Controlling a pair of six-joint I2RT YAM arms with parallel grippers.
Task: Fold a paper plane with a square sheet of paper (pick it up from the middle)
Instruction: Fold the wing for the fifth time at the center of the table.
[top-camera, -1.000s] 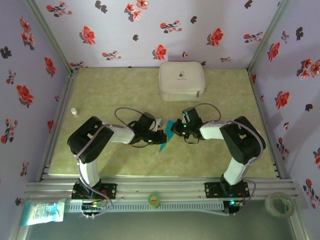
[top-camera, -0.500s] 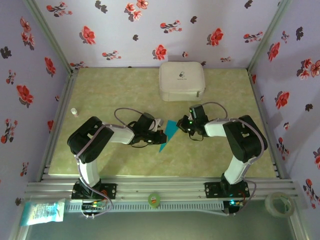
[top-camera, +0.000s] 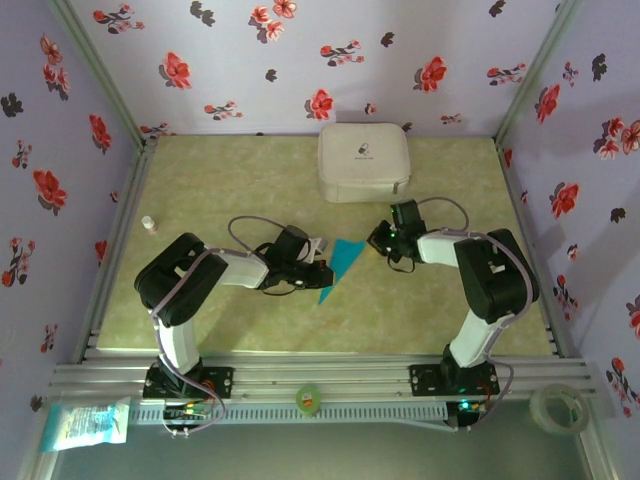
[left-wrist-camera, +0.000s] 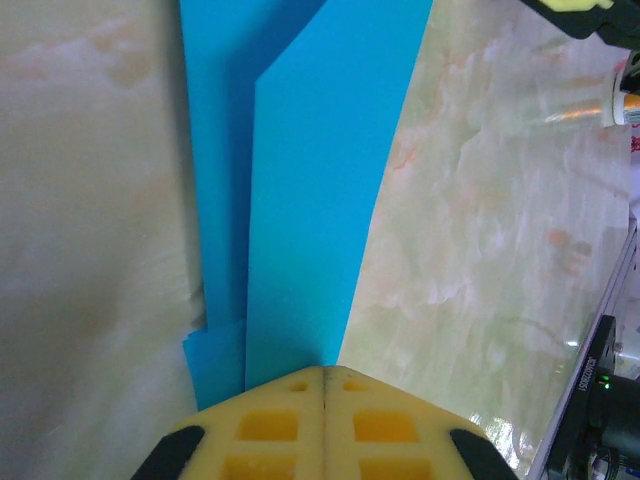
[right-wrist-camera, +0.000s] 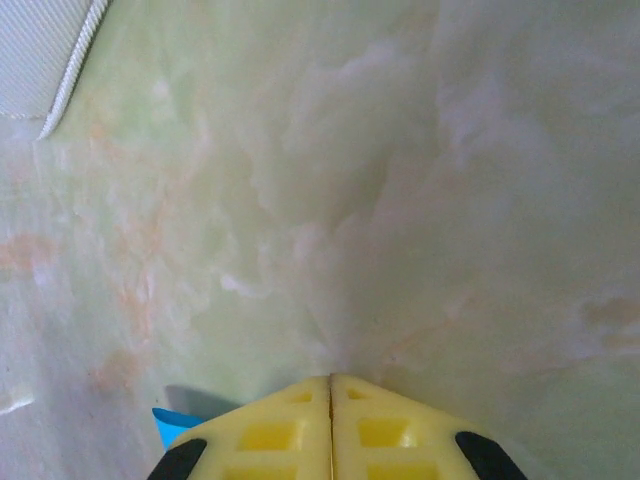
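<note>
Paper plane (top-camera: 343, 258), a slim pointed fold of turquoise-blue paper, lies mid-table at 6 o'clock from the white rounded-square zip case (top-camera: 364, 162), its tail pinched by the clenched left gripper (top-camera: 321, 272), while the right gripper (top-camera: 378, 240), at its 2 o'clock, is closed on nothing.

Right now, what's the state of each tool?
Left tool: closed, pinching the folded turquoise-blue paper sheet.
Right tool: closed, holding nothing.

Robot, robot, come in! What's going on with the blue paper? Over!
Left gripper shut, tips on the folded paper. Right gripper shut, empty, beside it. Paper lying on the table. Nothing blocking; case far back.
</note>
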